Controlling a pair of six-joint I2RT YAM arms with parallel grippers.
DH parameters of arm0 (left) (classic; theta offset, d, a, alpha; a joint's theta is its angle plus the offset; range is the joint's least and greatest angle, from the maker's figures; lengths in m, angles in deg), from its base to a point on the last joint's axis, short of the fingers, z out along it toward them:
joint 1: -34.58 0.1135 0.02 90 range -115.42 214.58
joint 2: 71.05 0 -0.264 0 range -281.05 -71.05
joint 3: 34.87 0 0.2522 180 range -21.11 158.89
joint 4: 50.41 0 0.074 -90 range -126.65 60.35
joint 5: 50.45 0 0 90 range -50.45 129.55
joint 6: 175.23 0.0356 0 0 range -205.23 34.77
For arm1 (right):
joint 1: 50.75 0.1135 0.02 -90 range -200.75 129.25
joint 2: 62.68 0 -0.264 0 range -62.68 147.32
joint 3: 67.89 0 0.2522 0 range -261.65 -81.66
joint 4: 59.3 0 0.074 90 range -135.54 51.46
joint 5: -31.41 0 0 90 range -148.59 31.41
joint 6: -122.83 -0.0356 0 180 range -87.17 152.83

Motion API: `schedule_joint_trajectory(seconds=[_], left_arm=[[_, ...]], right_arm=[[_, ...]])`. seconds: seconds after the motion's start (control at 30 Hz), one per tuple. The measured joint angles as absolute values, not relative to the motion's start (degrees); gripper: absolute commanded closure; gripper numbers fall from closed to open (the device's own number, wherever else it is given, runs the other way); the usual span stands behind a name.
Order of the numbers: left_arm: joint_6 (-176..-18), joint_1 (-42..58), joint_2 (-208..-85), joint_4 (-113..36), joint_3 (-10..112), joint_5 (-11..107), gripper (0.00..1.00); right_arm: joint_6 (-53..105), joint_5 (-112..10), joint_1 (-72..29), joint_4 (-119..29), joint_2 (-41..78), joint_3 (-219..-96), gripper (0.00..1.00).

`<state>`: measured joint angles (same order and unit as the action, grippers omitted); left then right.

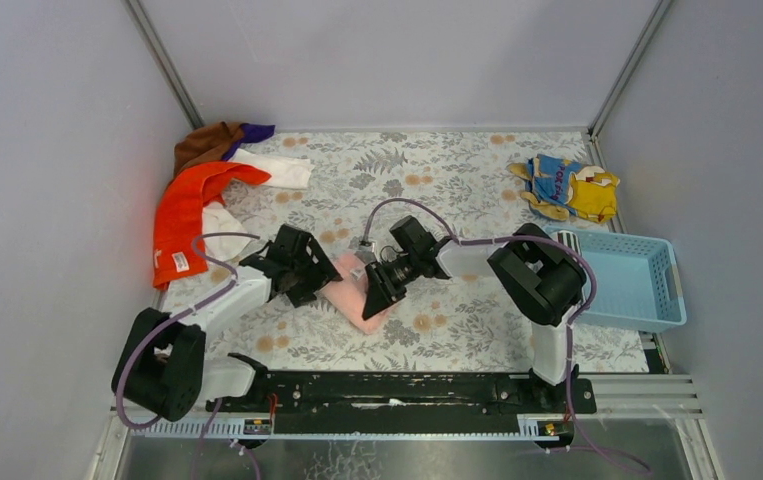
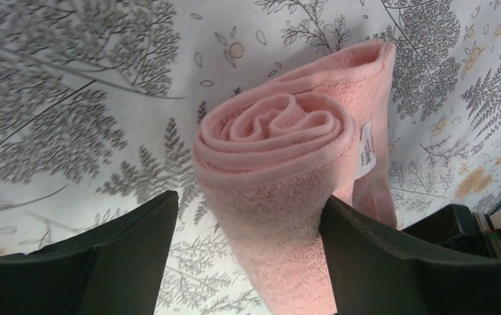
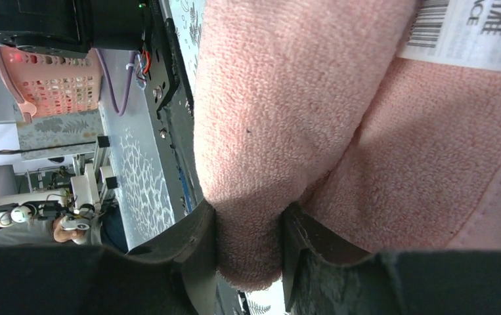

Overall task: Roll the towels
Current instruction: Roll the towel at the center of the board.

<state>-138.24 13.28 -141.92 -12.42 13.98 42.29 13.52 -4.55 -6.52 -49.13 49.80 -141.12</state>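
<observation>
A pink towel [image 1: 350,293] lies rolled up on the patterned table between both arms. In the left wrist view the pink towel [image 2: 280,151] shows its spiral end and a white label. My left gripper [image 1: 317,283] is open around the roll [image 2: 247,210]: its right finger [image 2: 392,256] touches the towel, and its left finger [image 2: 116,249] stands apart from it. My right gripper [image 1: 373,298] is shut on a fold of the towel's outer layer [image 3: 249,226], seen in the right wrist view as pink terry [image 3: 287,98] pinched between both fingers.
A pile of towels lies at the far left: orange [image 1: 182,210], brown [image 1: 207,143], purple [image 1: 255,131] and white [image 1: 277,168]. A blue and yellow cloth [image 1: 567,187] lies at the far right. A light blue basket [image 1: 632,282] stands at the right edge.
</observation>
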Motion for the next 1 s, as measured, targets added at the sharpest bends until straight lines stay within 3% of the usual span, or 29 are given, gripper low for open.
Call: schedule_joint_trajectory(seconds=[0.27,0.6,0.67,1.0], left_arm=[[-138.3,13.3,-148.9,-22.0,13.3,45.9,0.34],[-138.3,13.3,-148.9,-25.4,11.9,46.8,0.35],[-138.3,13.3,-148.9,-25.4,11.9,46.7,0.35],[-138.3,13.3,-148.8,-25.4,11.8,46.7,0.35]], right_arm=[[12.9,-17.1,-5.2,-45.4,42.7,-138.9,0.37],[19.9,-52.2,9.1,-32.1,30.3,-140.9,0.19],[21.8,-58.0,12.9,-31.1,29.7,-142.0,0.01],[29.6,-77.3,22.7,-31.0,35.6,-145.4,0.03]])
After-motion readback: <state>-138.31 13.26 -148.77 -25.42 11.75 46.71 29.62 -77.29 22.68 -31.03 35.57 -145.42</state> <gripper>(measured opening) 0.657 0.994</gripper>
